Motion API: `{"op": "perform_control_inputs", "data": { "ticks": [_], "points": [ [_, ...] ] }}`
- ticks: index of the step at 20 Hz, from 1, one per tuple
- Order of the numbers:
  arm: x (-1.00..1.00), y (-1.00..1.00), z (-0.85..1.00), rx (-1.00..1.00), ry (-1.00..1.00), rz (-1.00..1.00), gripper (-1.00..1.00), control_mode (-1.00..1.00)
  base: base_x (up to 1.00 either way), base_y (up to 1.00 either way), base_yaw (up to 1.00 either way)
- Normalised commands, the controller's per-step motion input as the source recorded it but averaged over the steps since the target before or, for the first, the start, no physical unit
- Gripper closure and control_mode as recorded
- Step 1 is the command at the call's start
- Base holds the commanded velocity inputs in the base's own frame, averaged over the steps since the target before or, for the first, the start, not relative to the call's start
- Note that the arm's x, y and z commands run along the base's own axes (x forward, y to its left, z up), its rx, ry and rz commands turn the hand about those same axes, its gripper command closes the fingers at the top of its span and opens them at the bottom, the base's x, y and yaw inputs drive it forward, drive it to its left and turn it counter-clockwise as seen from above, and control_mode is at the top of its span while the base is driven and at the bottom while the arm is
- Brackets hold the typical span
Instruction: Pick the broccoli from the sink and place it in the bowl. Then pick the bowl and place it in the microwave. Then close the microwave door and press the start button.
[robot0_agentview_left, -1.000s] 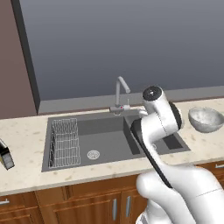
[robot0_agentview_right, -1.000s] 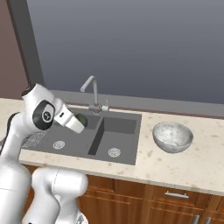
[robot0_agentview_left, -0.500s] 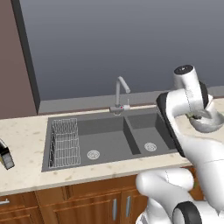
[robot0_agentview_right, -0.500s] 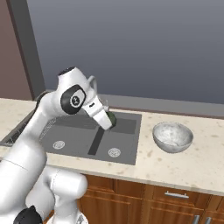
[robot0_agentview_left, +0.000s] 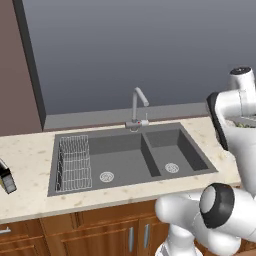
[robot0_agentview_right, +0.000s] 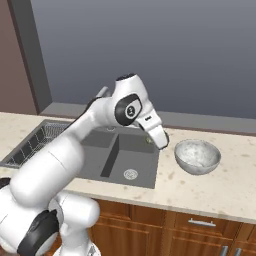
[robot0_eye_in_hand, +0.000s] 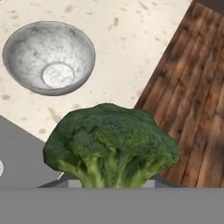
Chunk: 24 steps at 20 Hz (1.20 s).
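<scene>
One risk I see: my gripper (robot0_agentview_right: 161, 141) is clamped on the broccoli (robot0_eye_in_hand: 111, 146) by its stem, above the counter (robot0_agentview_right: 220, 187) edge between the sink (robot0_agentview_right: 127, 160) and the bowl (robot0_agentview_right: 197, 156). If the jaws let go before reaching the bowl, it could drop onto the counter or roll into the basin.

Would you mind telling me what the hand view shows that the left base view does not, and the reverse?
Hand view alone: the broccoli close up in the gripper, the whole bowl empty on the counter, and a stretch of wooden floor.

Left base view alone: the faucet, the wire rack in the sink's left basin, both drains and the cabinet fronts.

Both: the speckled counter and part of the dark grey sink.
</scene>
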Motion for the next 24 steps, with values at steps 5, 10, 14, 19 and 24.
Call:
{"op": "perform_control_inputs", "data": {
  "ticks": [5,10,14,19,24],
  "points": [
    [0.24,-0.99,-0.29,0.05,0.0,0.12,1.0,-1.0,0.0,0.0,0.0],
    [0.72,-0.75,-0.49,0.01,0.0,0.27,1.0,-1.0,0.0,0.0,0.0],
    [0.87,-0.49,-0.38,0.0,0.01,0.25,1.0,-1.0,0.0,0.0,0.0],
    [0.65,-0.17,-0.36,0.0,0.02,0.22,1.0,-1.0,0.0,0.0,0.0],
    [0.52,-0.09,-0.4,0.0,0.12,0.15,1.0,-1.0,0.0,0.0,0.0]
  ]
}}
